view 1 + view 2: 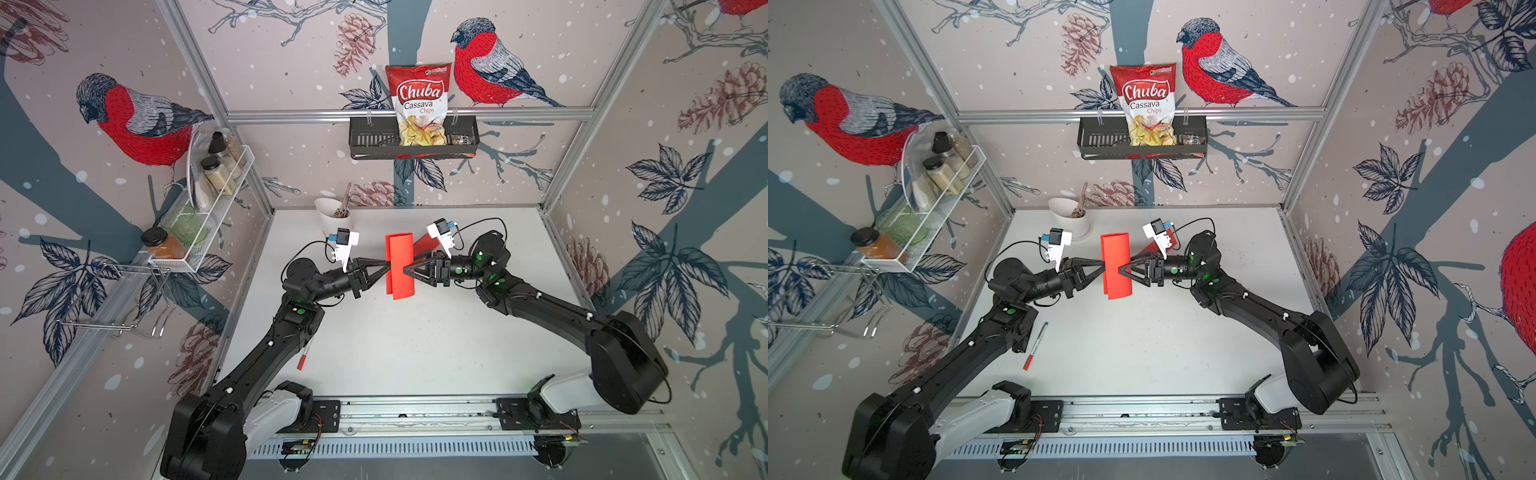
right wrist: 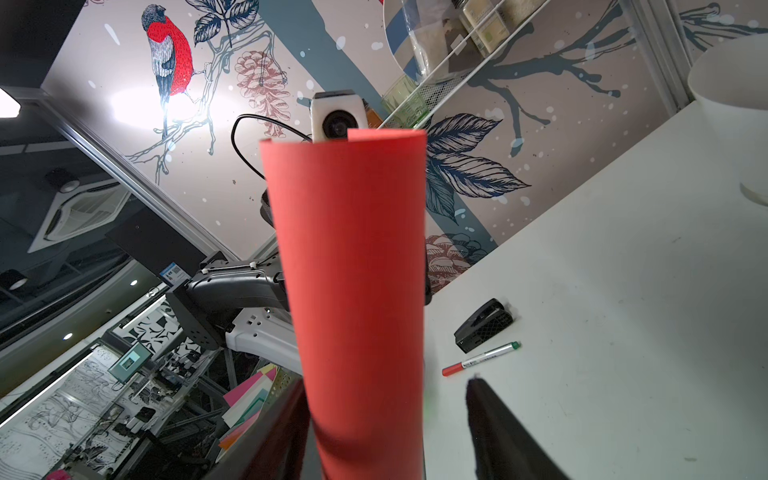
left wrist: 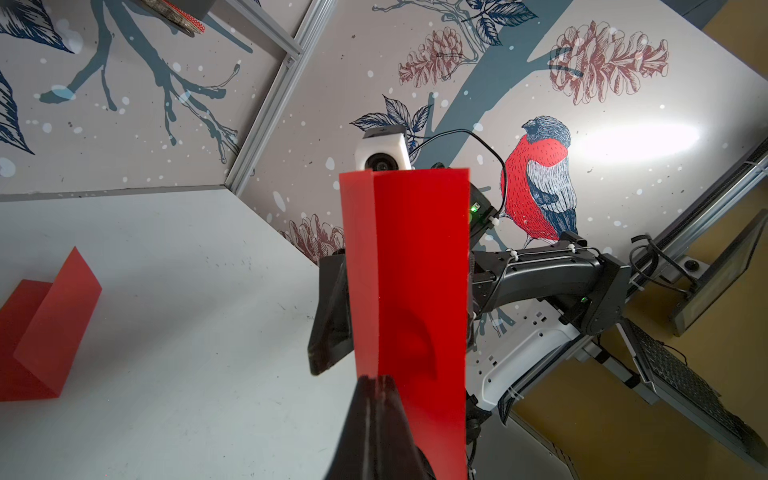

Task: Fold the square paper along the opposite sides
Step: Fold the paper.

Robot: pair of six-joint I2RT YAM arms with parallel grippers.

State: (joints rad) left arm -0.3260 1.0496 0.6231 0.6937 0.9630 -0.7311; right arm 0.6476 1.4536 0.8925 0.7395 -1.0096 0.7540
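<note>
**Edges pinched, bend waiting to be creased**

In both top views I hold the red paper [image 1: 400, 266] in the air above the table [image 1: 415, 353], bent double. My left gripper [image 1: 388, 262] is clamped on its two meeting edges. My right gripper [image 1: 409, 269] comes at the rounded bend from the opposite side. From up here I cannot tell whether those jaws touch the sheet.

In the left wrist view, my left gripper [image 3: 377, 380] pinches both layers, and their top edges look nearly level. The sheet hides most of my other gripper.

In the right wrist view, the bend stands between my right jaws, which are apart, and one finger [image 2: 494, 424] is clearly off the paper. The other finger is about as much in view, and dark.

I judge this to be the creasing step. Next I need to squeeze squarely on the bend while my left side keeps the edges matched.
</note>
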